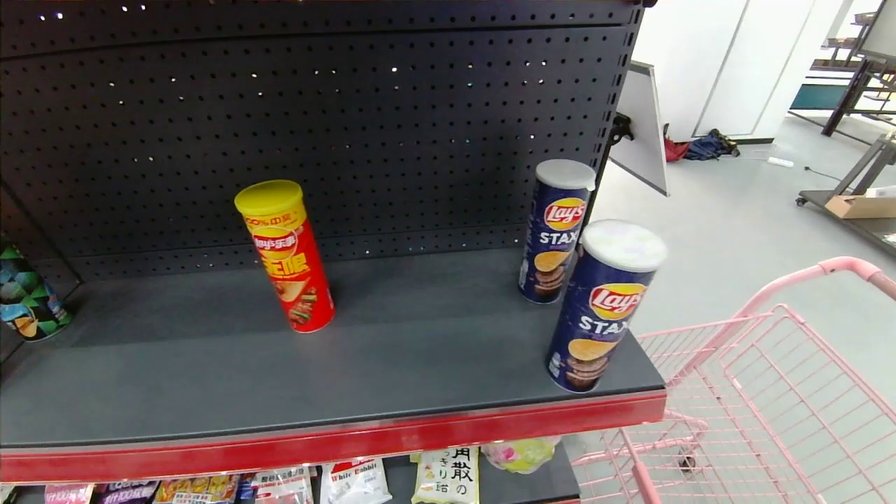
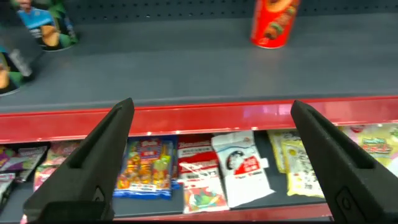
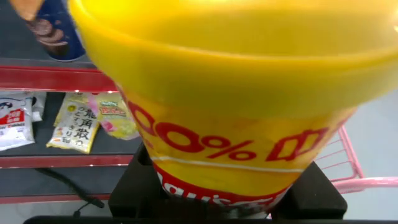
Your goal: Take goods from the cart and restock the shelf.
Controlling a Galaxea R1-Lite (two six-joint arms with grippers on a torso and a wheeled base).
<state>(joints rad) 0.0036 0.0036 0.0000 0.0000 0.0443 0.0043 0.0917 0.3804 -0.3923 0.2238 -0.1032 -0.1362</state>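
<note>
- Right claw point(image 3: 227, 202) clamped on yellow-lid can point(image 3: 236, 93); keep it upright, set on shelf point(image 3: 37, 78) beyond claw, clear of blue can point(image 3: 55, 32).
- Left claw point(image 2: 211, 107) apart, empty.

There were two blue cans point(image 1: 556, 234) point(image 1: 602, 308), two red cans point(image 1: 285, 259) point(image 3: 236, 124), one pink cart point(image 1: 777, 392), and at least one patterned can point(image 1: 28, 294).

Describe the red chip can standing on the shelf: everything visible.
The red can is a tall tube with a yellow lid on, a yellow band beneath it and printed snack pictures. It stands on its base on the dark shelf, left of middle, near the pegboard, well apart from the blue cans. Only the shelf touches it.
</note>
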